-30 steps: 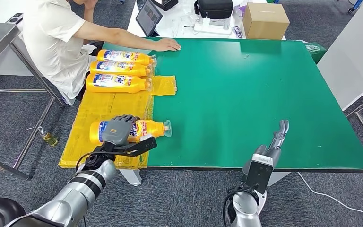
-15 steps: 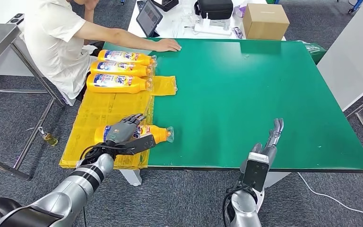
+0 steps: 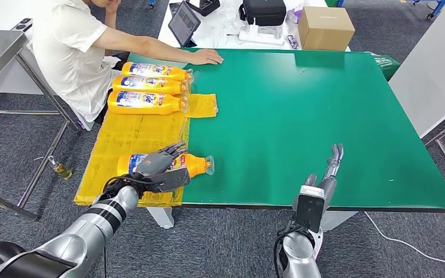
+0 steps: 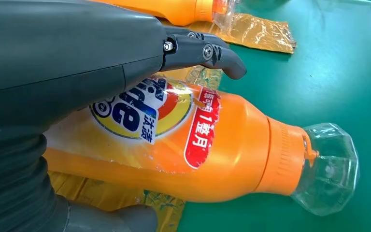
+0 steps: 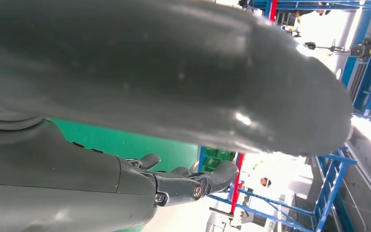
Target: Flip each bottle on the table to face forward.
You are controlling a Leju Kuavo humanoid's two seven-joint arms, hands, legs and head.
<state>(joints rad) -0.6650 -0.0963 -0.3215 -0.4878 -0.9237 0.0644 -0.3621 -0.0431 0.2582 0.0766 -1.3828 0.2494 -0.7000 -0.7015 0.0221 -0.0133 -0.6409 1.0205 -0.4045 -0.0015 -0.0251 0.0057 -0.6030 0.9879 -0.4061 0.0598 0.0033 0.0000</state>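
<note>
An orange detergent bottle [image 3: 193, 164] lies on its side on the yellow sheet [image 3: 127, 133] near the table's front left edge, clear cap pointing right. Its printed label [image 4: 145, 108] faces up. My left hand [image 3: 159, 165] hovers over the bottle's body with its fingers [image 4: 203, 50] stretched out and lifted off the label, and the thumb lies low beside it. Three more orange bottles [image 3: 146, 85] lie in a row at the back left, labels up. My right hand [image 3: 324, 179] stands upright at the front edge, fingers straight, holding nothing.
A person [image 3: 69, 46] sits at the back left with a hand [image 3: 205, 56] flat on the green table [image 3: 301, 110]. A cardboard box [image 3: 324, 26] and a tablet [image 3: 182, 22] stand on the white table behind.
My left hand has let go of the near bottle and its fingers have spread and lifted. The bottle now lies slightly nearer the front edge. My right hand has moved a little to the left.
</note>
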